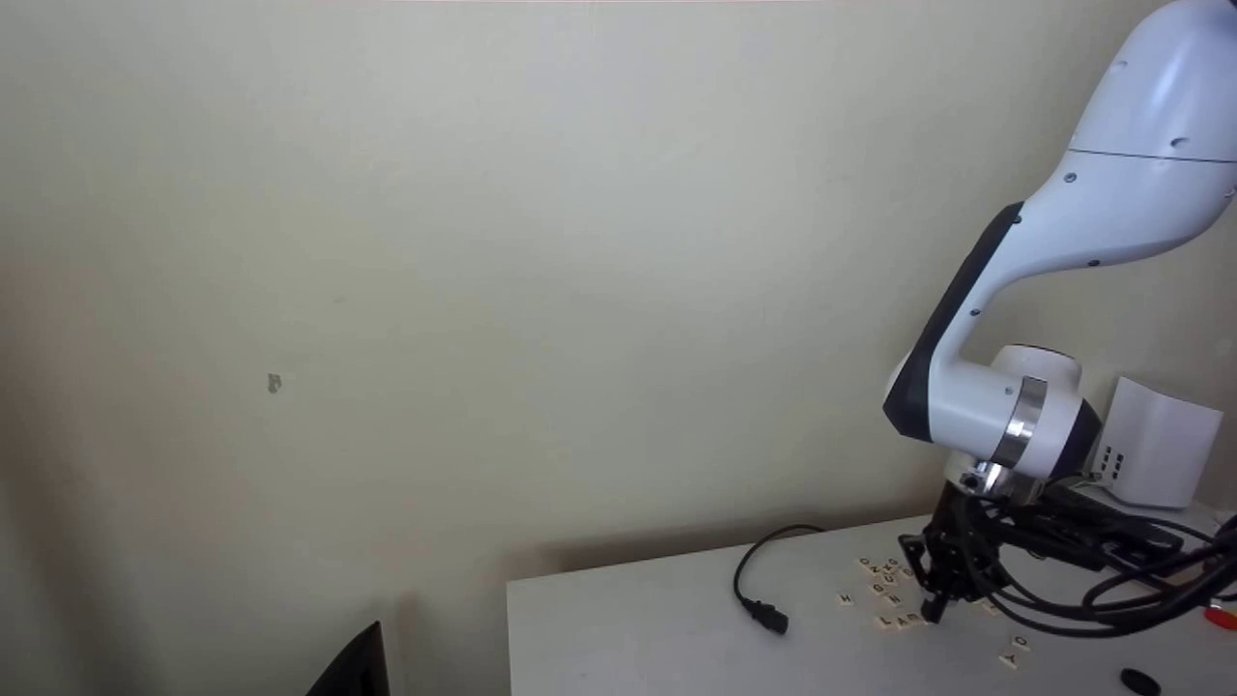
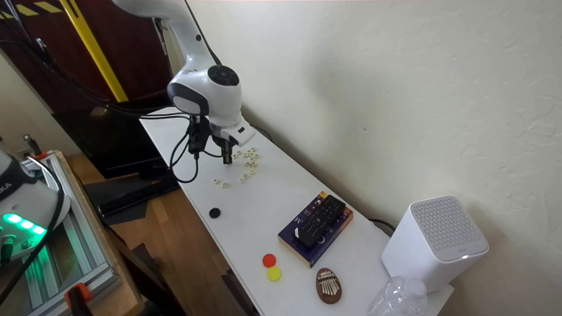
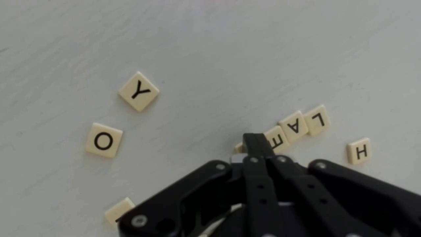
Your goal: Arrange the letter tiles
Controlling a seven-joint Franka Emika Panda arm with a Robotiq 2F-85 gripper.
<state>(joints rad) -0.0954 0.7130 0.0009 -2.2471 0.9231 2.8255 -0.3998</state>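
Though invisible at wrist, more tiles [image 2: 253, 149]

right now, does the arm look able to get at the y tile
Probably yes: in the wrist view, a partly hidden tile shows beside the end effector, but past that nothing shows in the way to the Y tile. The end effector is shut, so gripping likely means opening first.
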